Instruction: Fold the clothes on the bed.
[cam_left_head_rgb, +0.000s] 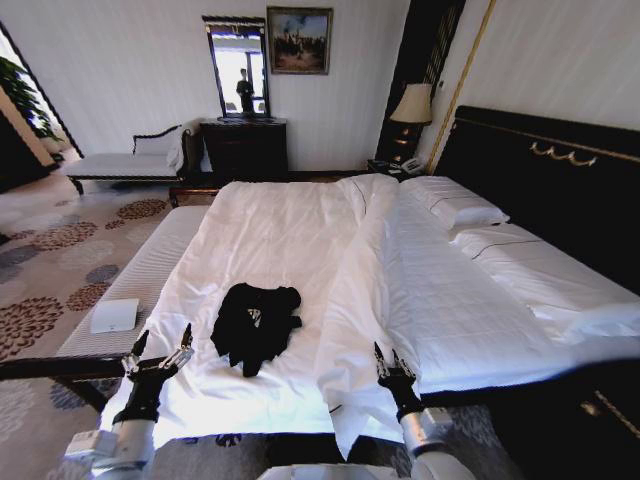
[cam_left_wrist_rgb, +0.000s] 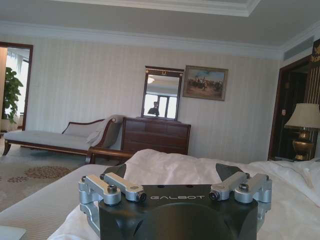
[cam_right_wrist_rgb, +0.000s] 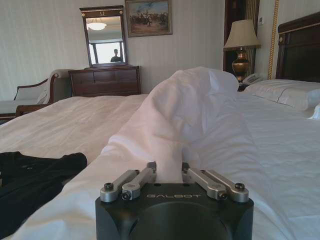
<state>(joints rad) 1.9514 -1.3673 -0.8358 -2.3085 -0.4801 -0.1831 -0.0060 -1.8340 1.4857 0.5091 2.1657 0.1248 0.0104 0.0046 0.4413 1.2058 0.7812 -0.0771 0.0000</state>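
Observation:
The clothes are one black T-shirt (cam_left_head_rgb: 255, 325), lying crumpled on the white duvet of the bed (cam_left_head_rgb: 290, 225) near its foot. My left gripper (cam_left_head_rgb: 162, 343) hovers open at the foot edge, a little left of the shirt and not touching it. In the left wrist view that gripper (cam_left_wrist_rgb: 172, 175) points along the bed (cam_left_wrist_rgb: 165, 162). My right gripper (cam_left_head_rgb: 388, 356) hangs over a raised fold of duvet to the right of the shirt, fingers narrowly apart and closing on the fold. In the right wrist view the right gripper (cam_right_wrist_rgb: 169, 170) faces the fold, with the shirt (cam_right_wrist_rgb: 30, 180) off to one side.
A pale striped bench (cam_left_head_rgb: 150, 265) runs along the bed's left side with a small white box (cam_left_head_rgb: 114, 315) on it. Pillows (cam_left_head_rgb: 460, 208) and the dark headboard (cam_left_head_rgb: 540, 165) are at the right. A chaise (cam_left_head_rgb: 120, 160) and dresser (cam_left_head_rgb: 245, 150) stand by the far wall.

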